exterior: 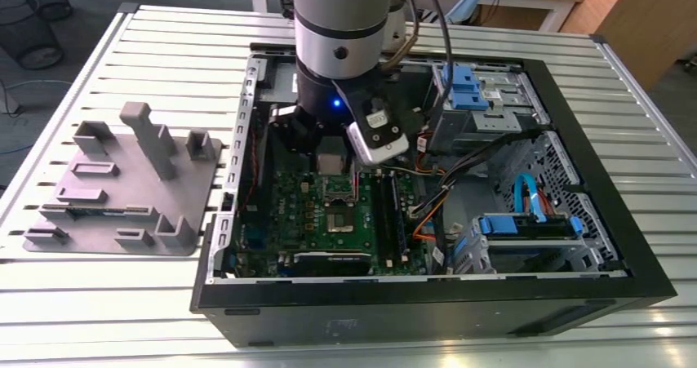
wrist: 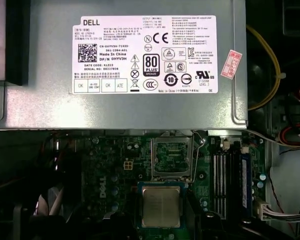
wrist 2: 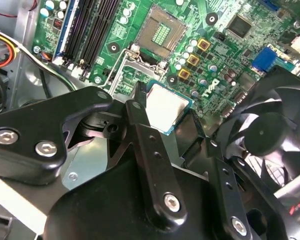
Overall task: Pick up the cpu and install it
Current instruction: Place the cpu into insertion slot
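Exterior view gives us the table (exterior: 98,303) bearing the open computer case (exterior: 436,307), grey tray (exterior: 120,197) at its nine o'clock. Above the motherboard (wrist 2: 135,30), near its bare socket (wrist 2: 160,31), our tool (wrist 2: 167,111) is clamped on the cpu (wrist 2: 165,104): pickup done, we judge; seating left.

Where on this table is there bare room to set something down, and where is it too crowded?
Bare table lies on the near and far sides of the grey tray. Inside the computer case it is crowded: cables, and the end effector holding the cpu over the motherboard.
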Action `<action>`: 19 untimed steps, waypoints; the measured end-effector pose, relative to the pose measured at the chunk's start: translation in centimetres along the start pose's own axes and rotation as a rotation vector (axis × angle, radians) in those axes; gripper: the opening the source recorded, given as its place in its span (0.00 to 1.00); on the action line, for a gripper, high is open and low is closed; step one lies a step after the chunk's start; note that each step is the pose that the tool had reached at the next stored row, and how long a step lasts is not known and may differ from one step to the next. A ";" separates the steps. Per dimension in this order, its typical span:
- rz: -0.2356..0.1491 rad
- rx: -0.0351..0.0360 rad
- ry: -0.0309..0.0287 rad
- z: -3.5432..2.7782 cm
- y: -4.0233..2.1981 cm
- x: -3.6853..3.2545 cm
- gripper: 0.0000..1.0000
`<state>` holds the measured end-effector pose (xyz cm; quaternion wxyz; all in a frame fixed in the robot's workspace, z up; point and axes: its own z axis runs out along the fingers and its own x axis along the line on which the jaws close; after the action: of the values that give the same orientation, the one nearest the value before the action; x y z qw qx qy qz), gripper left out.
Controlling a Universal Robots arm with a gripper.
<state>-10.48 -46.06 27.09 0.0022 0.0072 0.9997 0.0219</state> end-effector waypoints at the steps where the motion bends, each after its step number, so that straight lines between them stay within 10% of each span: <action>1: 0.000 -0.0001 0.0000 0.15 -0.03 0.00 0.47; 19: 0.000 0.0001 0.0031 3.09 -0.93 -0.39 0.47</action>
<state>-10.09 -46.86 23.96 0.0006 0.0072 0.9997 0.0219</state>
